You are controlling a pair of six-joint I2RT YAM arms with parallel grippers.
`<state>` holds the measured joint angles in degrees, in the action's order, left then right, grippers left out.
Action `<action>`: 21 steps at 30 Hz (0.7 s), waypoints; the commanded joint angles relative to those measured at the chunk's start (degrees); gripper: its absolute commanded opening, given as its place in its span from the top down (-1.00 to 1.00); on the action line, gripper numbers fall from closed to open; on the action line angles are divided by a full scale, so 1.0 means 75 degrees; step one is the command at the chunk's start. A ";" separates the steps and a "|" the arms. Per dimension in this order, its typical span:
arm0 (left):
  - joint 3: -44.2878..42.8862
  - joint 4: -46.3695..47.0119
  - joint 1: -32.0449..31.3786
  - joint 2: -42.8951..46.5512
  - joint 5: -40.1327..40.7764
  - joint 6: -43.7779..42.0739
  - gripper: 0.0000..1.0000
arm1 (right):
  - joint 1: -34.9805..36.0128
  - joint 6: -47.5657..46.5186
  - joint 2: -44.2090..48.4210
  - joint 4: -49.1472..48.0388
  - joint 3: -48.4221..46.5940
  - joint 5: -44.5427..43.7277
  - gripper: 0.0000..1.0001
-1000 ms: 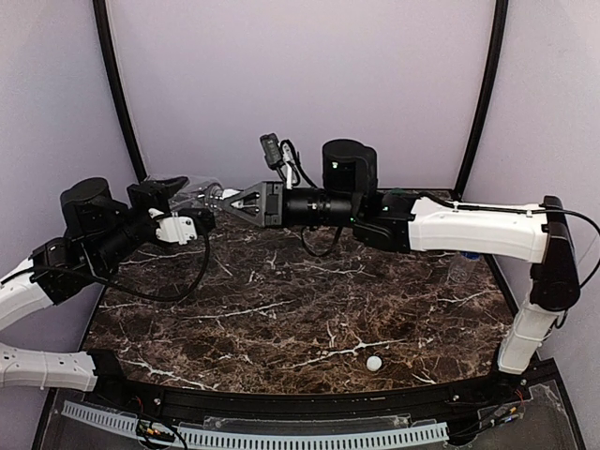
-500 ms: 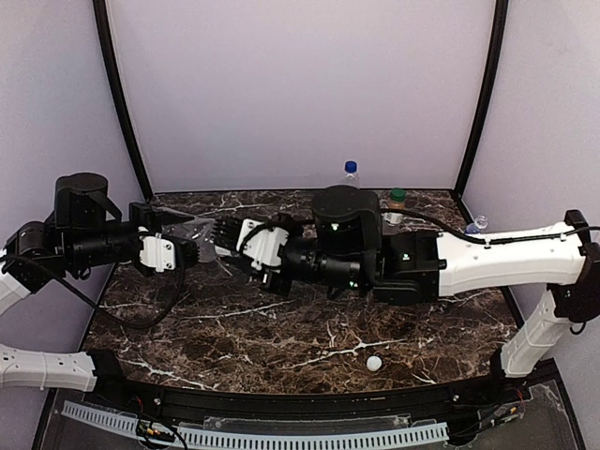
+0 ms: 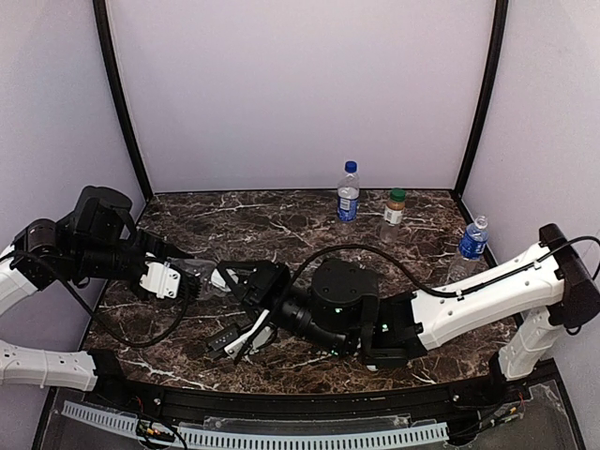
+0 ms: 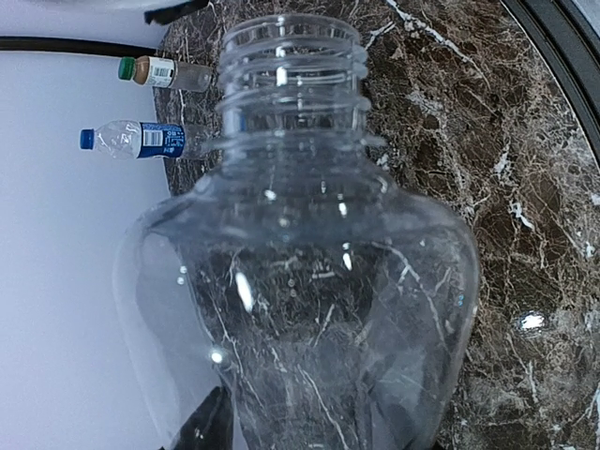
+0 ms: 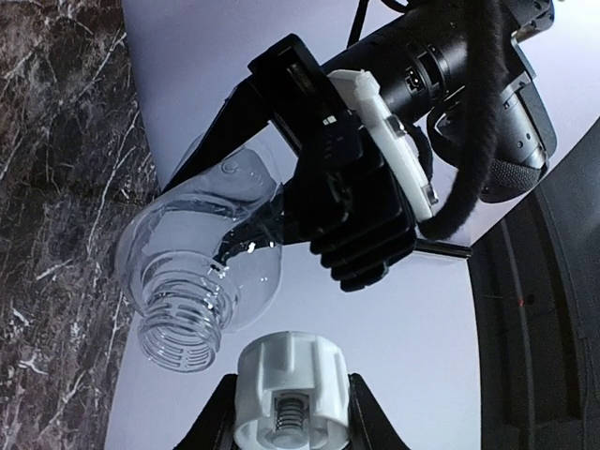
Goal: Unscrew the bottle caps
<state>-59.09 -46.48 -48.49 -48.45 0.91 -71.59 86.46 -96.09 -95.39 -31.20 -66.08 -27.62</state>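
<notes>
My left fingers (image 4: 202,427) grip the plain clear bottle (image 4: 300,281), held sideways over the table (image 3: 281,225), its neck bare. My right fingers (image 5: 214,419) pinch a white cap (image 5: 291,375), near that open neck but apart from it.

Pale lilac walls (image 3: 300,84), dark veined marble table (image 3: 281,234)

Lab test booth: plain lilac walls (image 3: 300,94), black frame poles (image 3: 118,94), marble tabletop (image 3: 281,234).

Left arm (image 3: 56,255): extends rightward, forearm level.
Left gripper (image 3: 194,274): clamps clear plastic bottle (image 4: 300,281).
Right arm (image 3: 469,295): stretches low, leftward.
Right gripper (image 5: 292,418): pinches white round plastic cap (image 5: 291,370).
</notes>
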 commanded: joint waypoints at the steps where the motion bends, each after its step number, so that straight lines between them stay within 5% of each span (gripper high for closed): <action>1: 0.0179 -0.0121 0.0020 0.0081 0.0100 0.0060 0.09 | 0.0054 -0.1566 -0.0206 -0.1263 -0.0040 -0.0864 1.00; 5: 0.0369 0.0461 0.0026 0.0202 0.0560 0.0284 0.09 | 0.0002 0.0845 0.0342 -0.0185 -0.0416 -0.1124 1.00; 13: 0.1380 0.2326 0.0119 0.0690 0.1307 0.1126 0.07 | -0.1394 0.9929 0.1285 0.6195 -0.2006 -0.1229 1.00; 17: 0.1875 0.3073 0.0379 0.1090 0.1410 0.1739 0.07 | -0.2474 1.3844 0.1296 0.9010 -0.2160 0.0519 1.00; 21: 0.2015 0.3273 0.0754 0.1356 0.1167 0.2914 0.06 | -0.3209 1.5916 0.0929 1.0566 -0.1616 0.2054 1.00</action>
<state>-45.12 -27.35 -45.04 -40.47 10.15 -59.57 65.43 -4.25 -84.53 25.98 -82.19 -25.45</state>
